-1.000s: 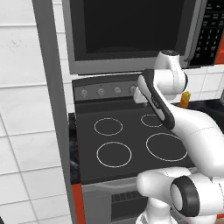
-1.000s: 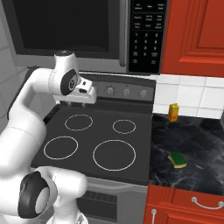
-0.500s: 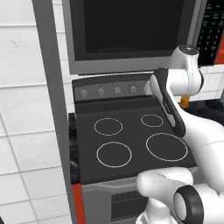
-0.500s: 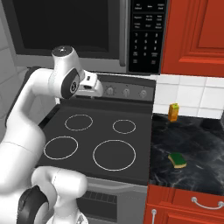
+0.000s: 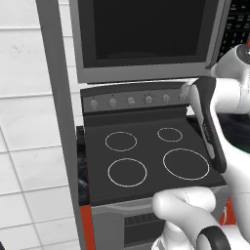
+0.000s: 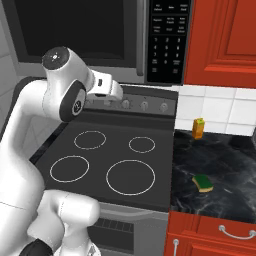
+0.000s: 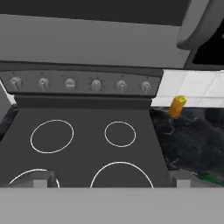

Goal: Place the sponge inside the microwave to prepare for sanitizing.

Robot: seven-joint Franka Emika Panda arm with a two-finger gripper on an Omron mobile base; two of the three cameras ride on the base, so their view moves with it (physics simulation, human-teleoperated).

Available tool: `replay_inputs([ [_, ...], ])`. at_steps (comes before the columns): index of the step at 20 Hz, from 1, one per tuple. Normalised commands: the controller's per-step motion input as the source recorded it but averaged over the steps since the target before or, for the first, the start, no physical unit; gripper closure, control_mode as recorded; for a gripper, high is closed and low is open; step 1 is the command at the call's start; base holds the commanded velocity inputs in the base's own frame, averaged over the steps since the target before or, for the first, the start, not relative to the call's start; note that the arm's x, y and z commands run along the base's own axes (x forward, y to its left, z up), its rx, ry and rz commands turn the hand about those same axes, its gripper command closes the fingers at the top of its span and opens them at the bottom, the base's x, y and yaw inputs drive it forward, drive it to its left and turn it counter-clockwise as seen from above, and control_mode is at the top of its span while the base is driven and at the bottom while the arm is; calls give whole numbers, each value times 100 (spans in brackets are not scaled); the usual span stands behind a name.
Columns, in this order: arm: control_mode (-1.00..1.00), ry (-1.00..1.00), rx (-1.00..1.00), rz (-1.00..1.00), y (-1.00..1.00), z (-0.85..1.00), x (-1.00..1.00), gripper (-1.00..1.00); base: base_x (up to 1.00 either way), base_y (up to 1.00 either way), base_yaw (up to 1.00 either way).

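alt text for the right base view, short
A green-topped sponge lies on the dark marble counter right of a black four-ring stove, with a small orange-yellow object standing by the tiled wall. The white arm reaches over the stove below the microwave.

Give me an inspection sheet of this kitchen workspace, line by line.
Surface: black four-ring stove beside dark marbled counter.
Job's things: small yellow-and-green sponge lies flat on the counter, untouched; large dark grey microwave above the stove, its door closed.
Clutter: small upright orange-yellow object at the counter's back.
Grippers: tool looks over the stove in the hand view, fingers apart, holding nothing.
Cables: nothing seen.
Surroundings: red cabinets, white tiled wall.
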Motion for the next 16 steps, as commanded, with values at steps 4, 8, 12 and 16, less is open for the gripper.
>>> replay_inputs([
  [4,-100,-12,-3,-11,-54,50,-43,-100,0,0,0],
  [8,-100,-8,0,-15,-49,62,-39,-100,0,0,0],
  [12,-100,-8,8,-8,-20,58,-8,-100,0,0,0],
  [16,-100,0,22,0,-17,7,0,-100,0,0,0],
])
